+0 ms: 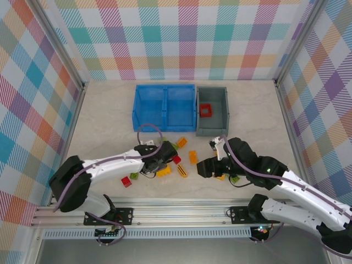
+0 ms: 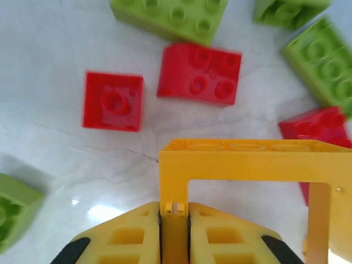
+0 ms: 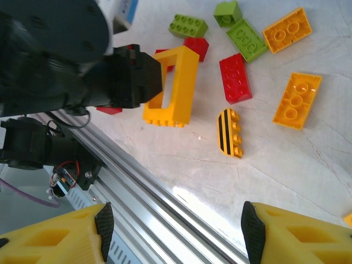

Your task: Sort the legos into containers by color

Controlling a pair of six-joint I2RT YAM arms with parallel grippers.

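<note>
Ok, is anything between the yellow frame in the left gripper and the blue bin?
Yes, a few bricks. The left gripper is shut on the yellow frame, and the table between it and the blue bin has green and red bricks on it. An orange brick lies low, off to the right. The bricks and the bin's near wall need clearing.

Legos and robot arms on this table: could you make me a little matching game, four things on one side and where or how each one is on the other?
Things:
1. yellow window frame
2. red square piece
3. striped yellow brick
4. right tool

Places or states:
A. standing open
B. inside the grey bin
C. lying loose on the table
D. clamped in the left tool

Pairs: 1-D, 2-B, 3-C, 4-A
</note>
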